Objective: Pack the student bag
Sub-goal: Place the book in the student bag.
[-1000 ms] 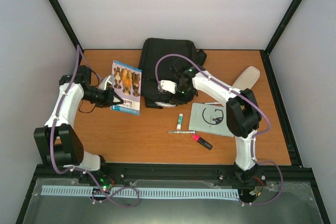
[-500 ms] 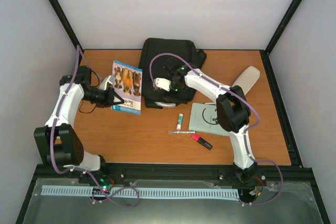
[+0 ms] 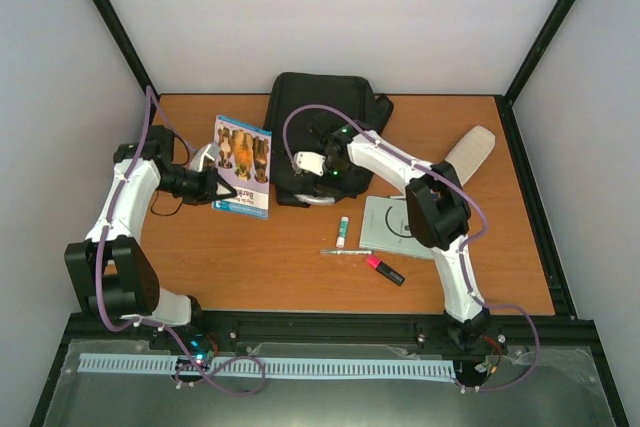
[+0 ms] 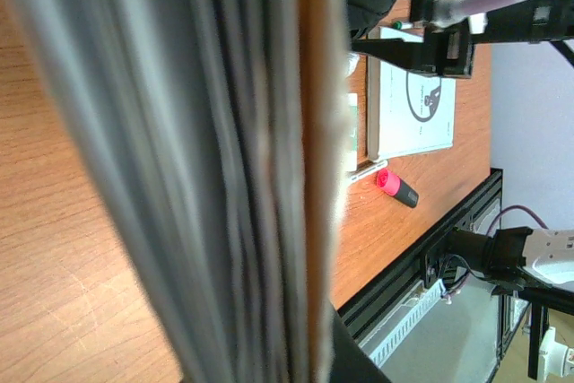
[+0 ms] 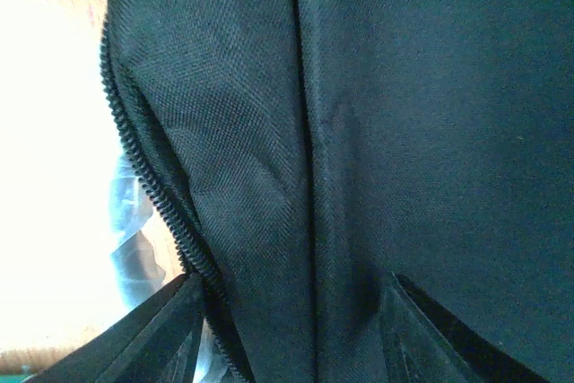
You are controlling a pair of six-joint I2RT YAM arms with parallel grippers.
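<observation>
Left jaws pinch the book [image 3: 242,165] ready for loading, while right jaws straddle fabric of the student bag [image 3: 340,92], perhaps to open it, though I cannot tell whether they are clamped.

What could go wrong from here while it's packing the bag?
1. The right hand sits on cloth of the student bag beside the zipper. Pulling there may drag the whole bag rather than open it.
2. The left hand holds the book by one edge only, so it could sag or slip.
3. The right arm lies across the bag, so the book's way in may be blocked.
</observation>
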